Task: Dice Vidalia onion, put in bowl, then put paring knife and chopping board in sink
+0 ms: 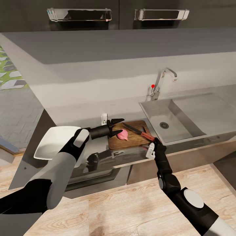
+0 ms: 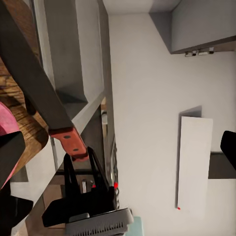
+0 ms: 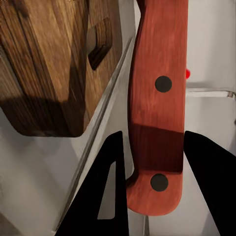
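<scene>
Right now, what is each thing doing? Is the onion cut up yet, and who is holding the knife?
Vidalia onion: whole, uncut, lying on the chopping board.
Chopping board: flat on the countertop, beside the sink.
Paring knife: held by its red handle, blade over the board.
Right end effector: shut on the paring knife.
Left end effector: open, beside the onion.
Bowl: empty.
Sink: empty, tap off.

Grey countertop (image 1: pixel 82 111) under dark cabinets, thin metal front edge. Chopping board (image 1: pixel 131 139) flat on it, between left fingertips and right fingers. White bowl (image 1: pixel 54 142) on it, behind left fingers, beside forearm. Sink (image 1: pixel 170 123) set into it, beyond right fingers, past board.
</scene>
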### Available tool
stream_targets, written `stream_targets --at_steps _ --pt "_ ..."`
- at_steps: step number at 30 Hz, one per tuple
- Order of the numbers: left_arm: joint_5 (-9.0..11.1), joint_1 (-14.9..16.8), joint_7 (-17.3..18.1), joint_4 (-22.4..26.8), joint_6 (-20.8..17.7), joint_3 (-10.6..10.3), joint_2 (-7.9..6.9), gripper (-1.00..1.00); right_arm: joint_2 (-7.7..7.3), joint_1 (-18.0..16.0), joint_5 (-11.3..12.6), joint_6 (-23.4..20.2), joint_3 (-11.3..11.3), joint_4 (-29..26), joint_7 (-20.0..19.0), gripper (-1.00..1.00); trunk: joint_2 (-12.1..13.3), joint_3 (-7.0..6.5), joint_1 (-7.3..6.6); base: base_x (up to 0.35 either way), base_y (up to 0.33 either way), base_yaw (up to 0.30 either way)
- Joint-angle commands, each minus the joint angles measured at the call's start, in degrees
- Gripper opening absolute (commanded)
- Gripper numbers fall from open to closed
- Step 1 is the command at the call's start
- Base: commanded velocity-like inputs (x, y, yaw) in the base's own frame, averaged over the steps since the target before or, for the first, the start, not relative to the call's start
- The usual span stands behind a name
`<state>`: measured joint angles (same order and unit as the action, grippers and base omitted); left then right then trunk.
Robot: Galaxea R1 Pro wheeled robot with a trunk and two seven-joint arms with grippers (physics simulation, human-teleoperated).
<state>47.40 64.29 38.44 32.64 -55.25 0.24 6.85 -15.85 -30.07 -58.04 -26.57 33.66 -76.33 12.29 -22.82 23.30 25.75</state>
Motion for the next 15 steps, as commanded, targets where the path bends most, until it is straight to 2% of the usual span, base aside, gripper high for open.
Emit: stream_targets --at_steps 1,15 --pt "0.0 0.0 0.1 0.0 -0.2 0.0 0.01 1.00 -0.06 -0.1 -0.3 -0.5 0.2 -0.1 0.1 -1.00 -0.1 0.09 0.03 0.000 0.000 0.000" --pt "0.0 0.0 0.1 0.0 -0.2 0.0 0.00 1.00 -0.39 -0.1 -0.3 -0.5 0.3 -3.1 0.0 -1.00 -0.1 0.09 0.03 0.000 0.000 0.000"
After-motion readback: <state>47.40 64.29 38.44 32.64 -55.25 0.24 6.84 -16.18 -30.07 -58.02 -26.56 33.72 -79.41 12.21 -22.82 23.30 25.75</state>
